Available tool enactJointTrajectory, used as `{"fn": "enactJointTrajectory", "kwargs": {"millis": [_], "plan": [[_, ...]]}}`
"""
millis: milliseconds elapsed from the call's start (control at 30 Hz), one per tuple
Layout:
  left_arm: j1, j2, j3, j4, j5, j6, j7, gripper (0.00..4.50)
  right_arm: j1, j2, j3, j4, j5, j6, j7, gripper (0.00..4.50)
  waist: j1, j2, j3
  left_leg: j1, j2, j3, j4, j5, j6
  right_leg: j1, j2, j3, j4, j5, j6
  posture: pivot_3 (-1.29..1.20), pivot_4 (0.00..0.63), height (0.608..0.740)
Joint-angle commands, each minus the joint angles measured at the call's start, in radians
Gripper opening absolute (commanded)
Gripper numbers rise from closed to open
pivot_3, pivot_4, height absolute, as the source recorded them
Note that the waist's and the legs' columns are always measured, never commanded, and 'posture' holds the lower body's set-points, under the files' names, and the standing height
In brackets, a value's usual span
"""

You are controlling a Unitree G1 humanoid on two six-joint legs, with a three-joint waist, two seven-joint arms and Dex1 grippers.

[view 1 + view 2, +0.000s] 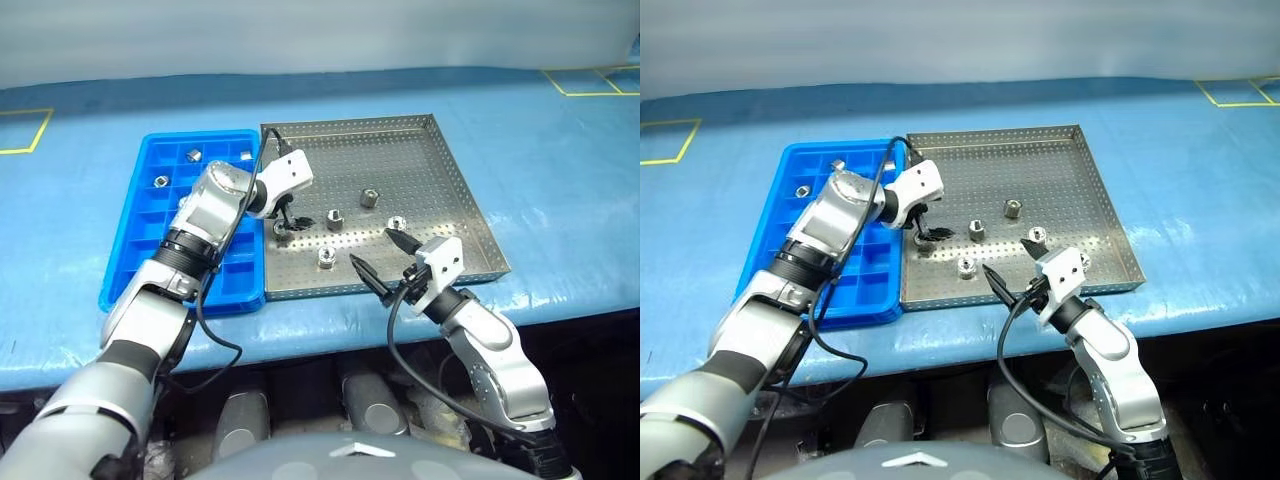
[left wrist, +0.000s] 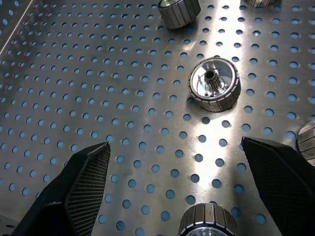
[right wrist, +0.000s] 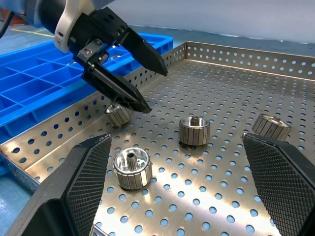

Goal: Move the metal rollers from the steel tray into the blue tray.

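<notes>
Left pincer [image 3: 129, 73]: held with its fingers apart and empty, poised over the steel tray's edge nearest the blue tray, just above one roller [image 3: 118, 114].
Right pincer [image 1: 385, 260]: fingers spread wide, nothing gripped, hovering above the near rim of the steel tray.
Metal rollers [image 1: 335, 219]: six are seen loose on the steel tray, spaced apart near its middle and near side; a few more are already seated in single compartments of the blue tray.
Steel tray [image 1: 440, 165]: perforated, low-rimmed, set on the blue bench [image 1: 560, 150], touching the blue tray along one side.
Blue tray [image 1: 140, 250]: most compartments are seen empty.
Handling: the rollers are judged stiff, dense for their size, and slippery where polished; rolling is likely if one is tipped onto its side.
Grip point: the ribbed outer wall is judged best, pinched across the middle from above.
Risk: a nudge from one finger may send the roller skidding on the metal.
</notes>
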Motion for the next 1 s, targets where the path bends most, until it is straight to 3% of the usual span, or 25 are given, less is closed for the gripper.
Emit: {"fn": "enactJointTrajectory", "kwargs": {"millis": [33,600,867,1000], "plan": [[-0.016,0.04,-0.013,-0.019,0.028,0.005,0.001,4.47,-0.013,-0.004,-0.002,-0.011,0.0,-0.017,0.008,4.5,-0.001,0.0,0.0,0.0,0.0,0.0,0.0,0.0,0.0,0.0,0.0,0.0,0.0,0.0,0.0,-0.17,0.15,0.74],[0.022,0.091,-0.173,0.058,0.134,0.008,-0.104,4.47,0.011,0.0,0.005,-0.008,-0.021,-0.025,-0.005,4.5,-0.009,0.002,-0.002,0.004,0.001,0.002,0.0,0.0,0.0,0.003,0.0,0.002,0.001,-0.002,-0.003,-0.19,0.15,0.74],[0.034,0.079,-0.152,0.082,0.111,0.006,-0.139,1.96,0.016,0.006,0.005,-0.009,-0.027,-0.027,-0.012,4.5,-0.023,0.002,-0.003,0.011,0.001,0.007,-0.001,0.0,0.0,0.007,0.0,0.007,0.001,-0.003,-0.005,-0.19,0.15,0.74],[0.036,0.078,-0.15,0.088,0.119,0.004,-0.144,1.9,0.016,0.007,0.002,-0.008,-0.028,-0.027,-0.013,4.5,-0.025,0.002,-0.003,0.012,0.001,0.01,-0.001,-0.001,0.002,0.006,0.001,0.011,0.001,-0.003,-0.004,-0.19,0.15,0.74]]}}
